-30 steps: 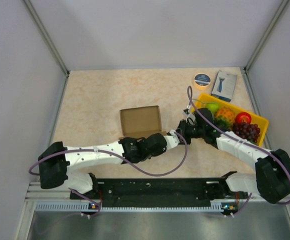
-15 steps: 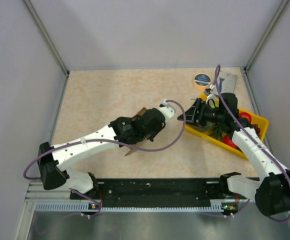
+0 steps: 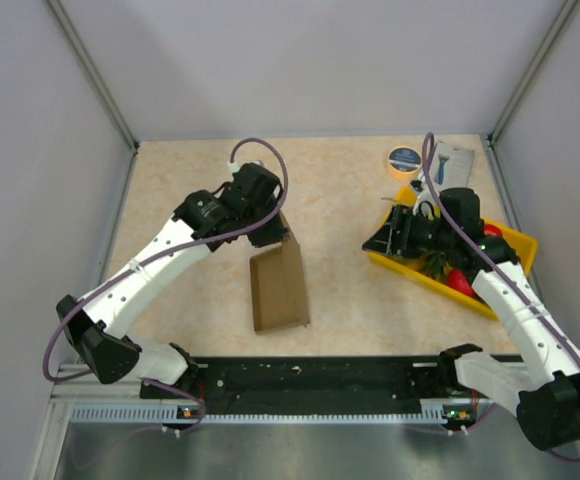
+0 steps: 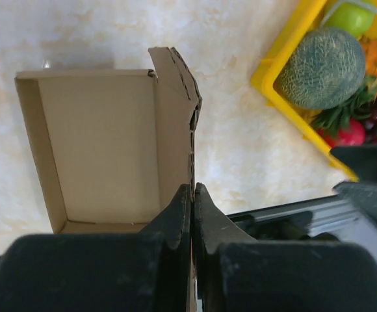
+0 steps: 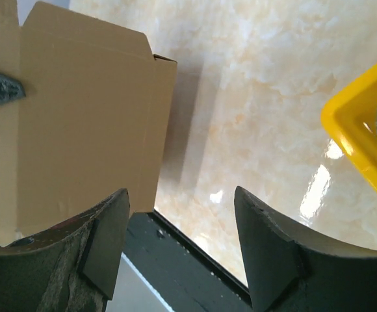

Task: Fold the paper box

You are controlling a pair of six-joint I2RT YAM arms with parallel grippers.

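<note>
The left claw point(image 4: 193, 190), pressed together on one wall of the box point(image 4: 97, 149), needs a firm, level pinch so the right claw point(image 5: 182, 214), spread and empty, can fold the loose flap. The box is brown, open-topped and tilted mid-surface point(image 3: 190, 180), its near end perhaps resting there.

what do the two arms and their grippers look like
Both the left arm and right arm have white tubular links with bulky black joints and black bases. A thin purple cable loops along each. The left gripper and right gripper have matte black, wedge-shaped fingers.
</note>
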